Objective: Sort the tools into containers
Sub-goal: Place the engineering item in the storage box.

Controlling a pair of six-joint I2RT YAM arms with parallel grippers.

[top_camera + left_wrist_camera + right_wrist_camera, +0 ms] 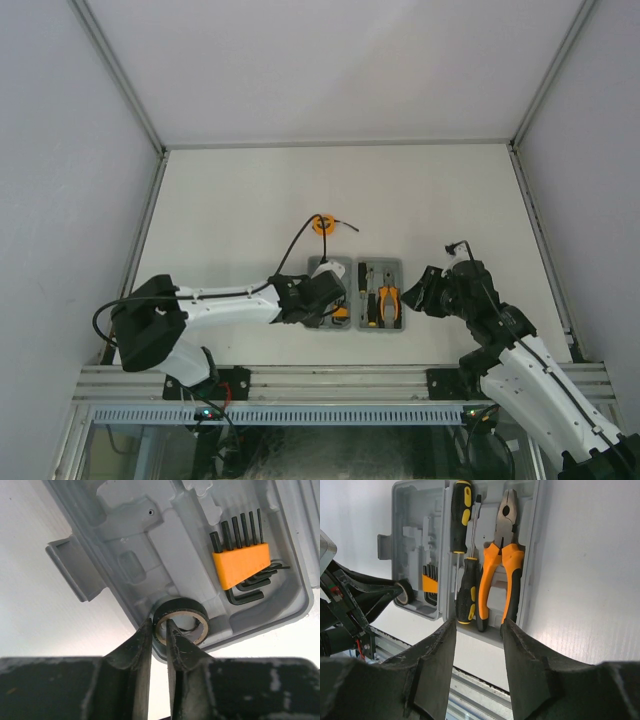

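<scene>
My left gripper (157,625) is down at the near corner of the tool case (165,545), its jaws only a narrow gap apart. The small black ring (180,606) is right at their tips. One jaw stands outside the ring's near wall and the other reaches inside the hoop, so the wall runs between them. I cannot tell whether they pinch that wall or stand just clear of it. The ring sits at a round recess in the corner of the case's left half, its opening turned toward the wrist camera and showing a pale inner lining. Just beside it, in the next recess, lies the orange hex-key set (241,566), with black keys fanned out of an orange holder.

My right gripper (478,625) hovers beside the outer edge of the case's right half, jaws well apart with nothing between them. Past its tips, that half holds the pliers (487,575), their orange-and-black handles toward the table's near edge. Two black-and-yellow screwdrivers (461,510) lie head to tail beside the pliers, on the hinge side.

From the top camera, the case lies open and flat on the white table (250,200) between my two arms. The round orange tape measure (322,224) lies on the table beyond the left half, apart from the case.
</scene>
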